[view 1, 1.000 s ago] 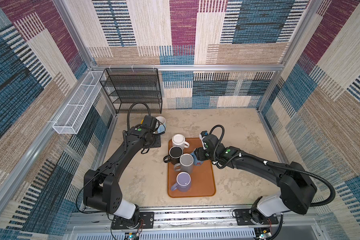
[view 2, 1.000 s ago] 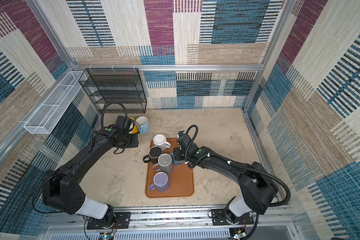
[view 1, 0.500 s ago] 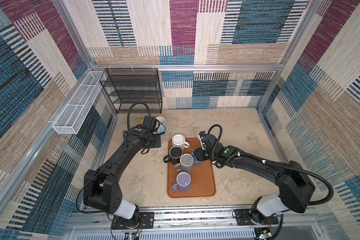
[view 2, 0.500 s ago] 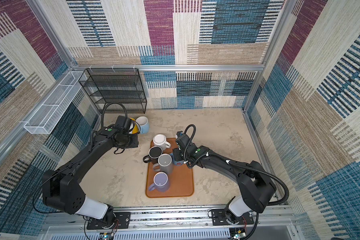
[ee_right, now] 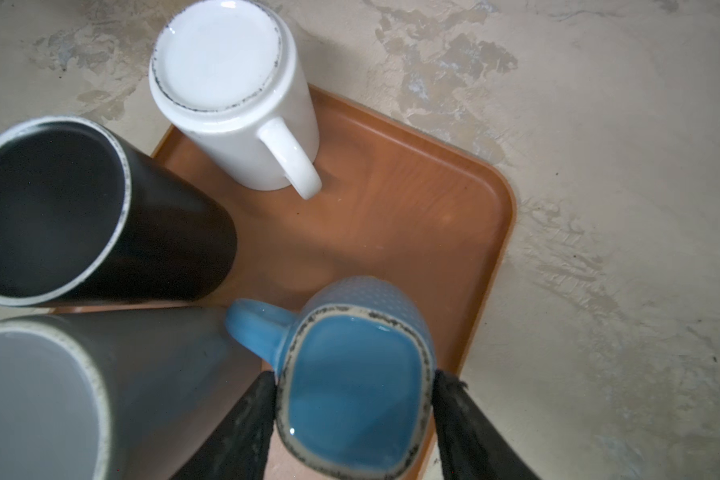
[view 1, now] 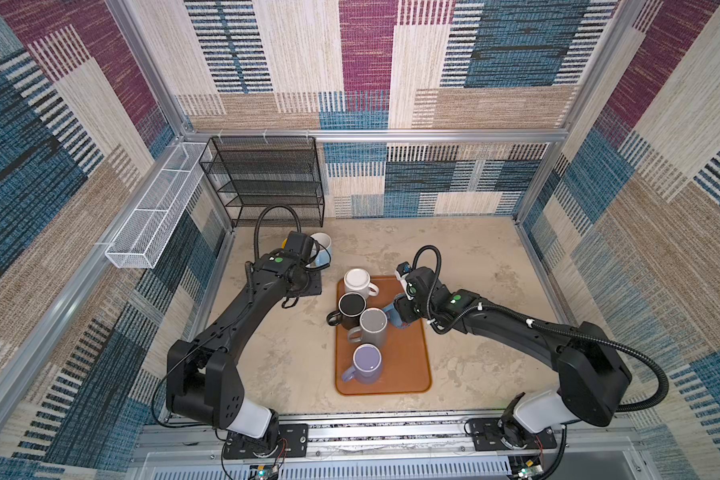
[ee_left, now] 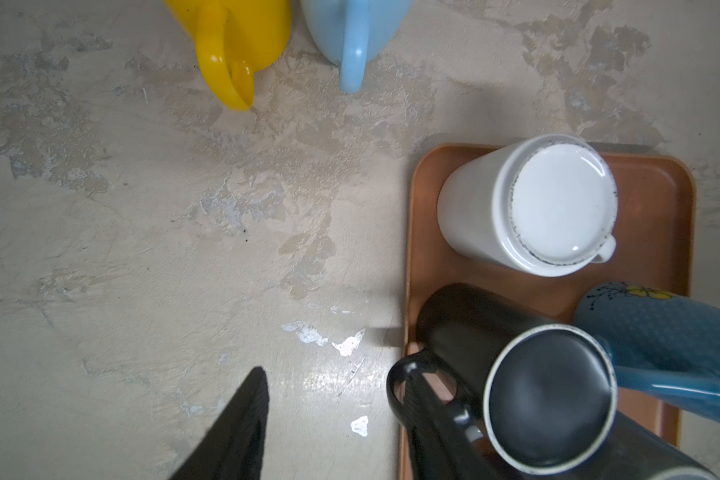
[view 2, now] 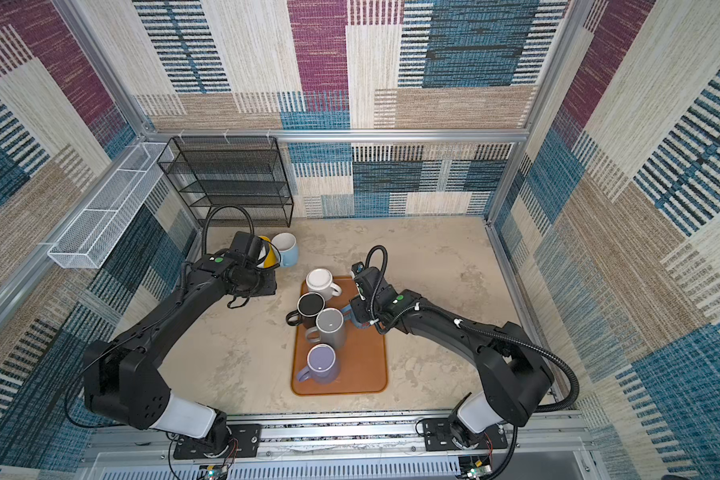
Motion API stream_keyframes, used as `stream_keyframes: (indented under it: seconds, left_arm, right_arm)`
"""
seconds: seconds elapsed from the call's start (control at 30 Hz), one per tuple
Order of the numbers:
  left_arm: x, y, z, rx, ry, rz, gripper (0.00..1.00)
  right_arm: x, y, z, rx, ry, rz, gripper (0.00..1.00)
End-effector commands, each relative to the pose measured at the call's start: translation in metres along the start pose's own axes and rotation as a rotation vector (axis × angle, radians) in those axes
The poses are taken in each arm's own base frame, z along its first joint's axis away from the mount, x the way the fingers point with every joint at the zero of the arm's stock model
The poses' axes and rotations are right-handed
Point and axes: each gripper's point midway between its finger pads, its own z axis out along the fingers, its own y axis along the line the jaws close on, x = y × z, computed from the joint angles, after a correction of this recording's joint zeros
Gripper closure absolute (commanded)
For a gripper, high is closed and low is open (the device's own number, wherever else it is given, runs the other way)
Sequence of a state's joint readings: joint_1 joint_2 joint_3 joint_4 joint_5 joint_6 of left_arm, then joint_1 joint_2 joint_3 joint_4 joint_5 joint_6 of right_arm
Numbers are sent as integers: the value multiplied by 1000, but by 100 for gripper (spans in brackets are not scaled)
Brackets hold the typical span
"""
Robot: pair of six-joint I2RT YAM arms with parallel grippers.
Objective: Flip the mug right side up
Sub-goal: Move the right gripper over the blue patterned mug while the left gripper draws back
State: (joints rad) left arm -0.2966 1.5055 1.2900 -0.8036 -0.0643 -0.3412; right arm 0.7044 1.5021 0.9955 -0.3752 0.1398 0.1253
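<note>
A walled robot cell seen from above, with two black arms reaching over a mottled beige table (view 1: 474, 257). An orange-brown tray (view 1: 408, 365) lies in the middle of the table, nearer the front edge.

The right gripper (ee_right: 356, 377) is clamped on a blue mug (ee_right: 350, 395) with a dotted surface. One finger (ee_right: 262, 399) presses each side of it, close to its squarish base. The base faces the wrist camera and the mouth points away, toward the tray. The mug is over the right side of the tray, in its far half, with its handle pointing left at a grey mug (view 1: 373, 324) just beside it. Whether it rests on the tray cannot be told.

A white mug (view 1: 357, 280) stands upside down at the tray's far left corner. A black mug (view 1: 352, 305) is just nearer than it, and a lilac mug (view 1: 367, 361) stands nearest the front.

The left gripper (ee_left: 333, 374) hangs over bare table to the left of the tray, its fingers moderately apart and holding nothing. Beyond it, a yellow mug (ee_left: 233, 33) and a light blue mug (ee_left: 350, 25) stand side by side in front of a black wire rack (view 1: 267, 183) at the far left.
</note>
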Motion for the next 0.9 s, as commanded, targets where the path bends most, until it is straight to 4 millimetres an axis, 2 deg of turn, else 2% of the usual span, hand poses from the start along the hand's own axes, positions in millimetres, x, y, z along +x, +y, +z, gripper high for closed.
stream_keyframes:
  seconds: [0.0, 0.13, 0.2, 0.3, 0.37, 0.6, 0.87]
  left_arm:
    - [-1, -1, -2, 9, -9, -14, 50]
    - [-2, -3, -4, 15, -13, -16, 50]
    - [-3, -3, -5, 20, -16, -17, 50]
    - [-2, -3, -5, 18, -13, -14, 50]
    - [-2, -2, -5, 16, -13, -14, 50]
    - [-3, -2, -6, 11, -16, -10, 50]
    - [-3, -2, -5, 11, -13, -8, 51]
  right_arm:
    - [1, -13, -6, 52, 28, -71, 39]
    - [-17, -15, -12, 68, 7, -81, 38]
    - [-22, -13, -11, 63, 9, -80, 25]
    - [-26, -11, -6, 63, 19, -78, 24]
    - [-28, -11, -2, 67, 29, -78, 13]
    - [-33, -14, 12, 119, 60, -80, 12]
    - [-23, -8, 23, 149, 121, -130, 11]
